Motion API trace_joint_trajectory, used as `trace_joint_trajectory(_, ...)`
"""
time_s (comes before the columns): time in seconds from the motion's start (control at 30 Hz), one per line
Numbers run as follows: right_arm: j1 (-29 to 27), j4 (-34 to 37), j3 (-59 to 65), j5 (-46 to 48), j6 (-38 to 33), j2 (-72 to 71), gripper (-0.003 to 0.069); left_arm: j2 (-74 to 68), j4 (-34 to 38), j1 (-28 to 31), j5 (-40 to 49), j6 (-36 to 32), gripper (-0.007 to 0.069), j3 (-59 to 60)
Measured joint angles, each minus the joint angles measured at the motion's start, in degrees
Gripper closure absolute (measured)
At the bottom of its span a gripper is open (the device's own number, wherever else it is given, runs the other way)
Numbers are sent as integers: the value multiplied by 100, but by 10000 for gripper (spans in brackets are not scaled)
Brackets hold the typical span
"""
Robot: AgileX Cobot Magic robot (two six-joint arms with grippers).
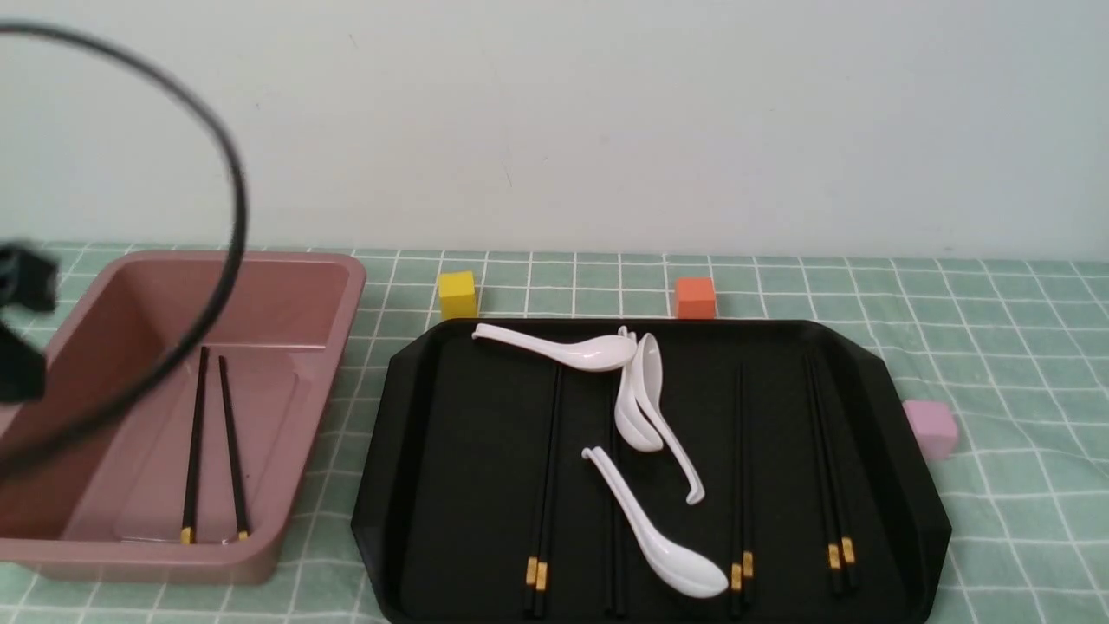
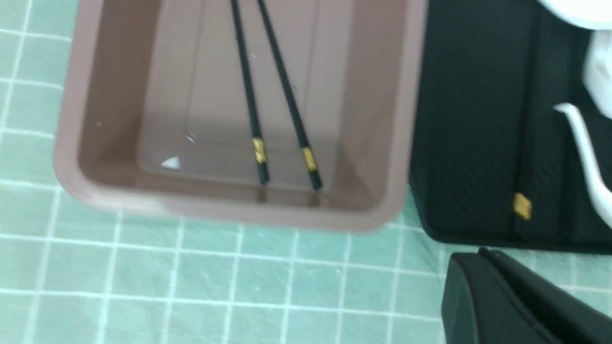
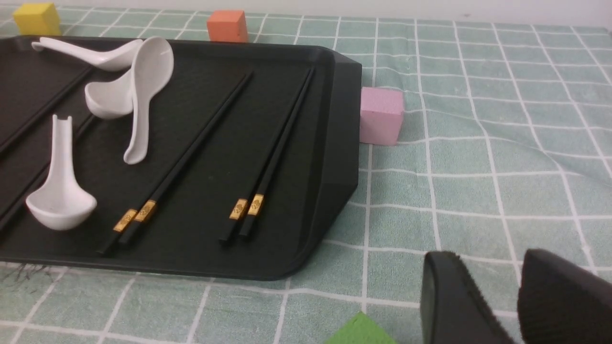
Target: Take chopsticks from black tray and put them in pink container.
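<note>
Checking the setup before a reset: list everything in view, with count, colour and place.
tray: one, black, mid-cloth
container: one, pink, left of the tray
chopsticks: black; two in the container; on the tray three pairs with gold bands showing, plus dark sticks near the middle I cannot count
spoons: four, white, on the tray
yellow cube: one, behind the tray
orange cube: one, behind the tray
pink cube: one, right of the tray
green block: one corner, by the right gripper
cloth: one, green checked, under everything
cable: one, black, looping at left
left gripper: black, by the container, jaws unclear
right gripper: black, open, empty, right of the tray
</note>
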State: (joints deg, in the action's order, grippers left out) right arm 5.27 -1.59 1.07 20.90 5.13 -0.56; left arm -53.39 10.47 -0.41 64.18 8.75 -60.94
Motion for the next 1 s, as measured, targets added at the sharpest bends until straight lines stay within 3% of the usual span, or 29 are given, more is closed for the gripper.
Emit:
trace_joint_trajectory(0.2,0,0,0,0,0,0,419,2050,716,0,-1779,-340,637,2069)
trace_joint_trajectory(0.4,0,0,0,0,0,0,419,3671,831,0,-3086,-416,637,3414)
trace_joint_trajectory(0.6,0,0,0,0,0,0,419,4607,805,0,-3281,-431,637,4095)
trace_joint_trajectory(1.0,0,0,0,0,0,0,419,4732,575,0,-3487,-453,637,4659)
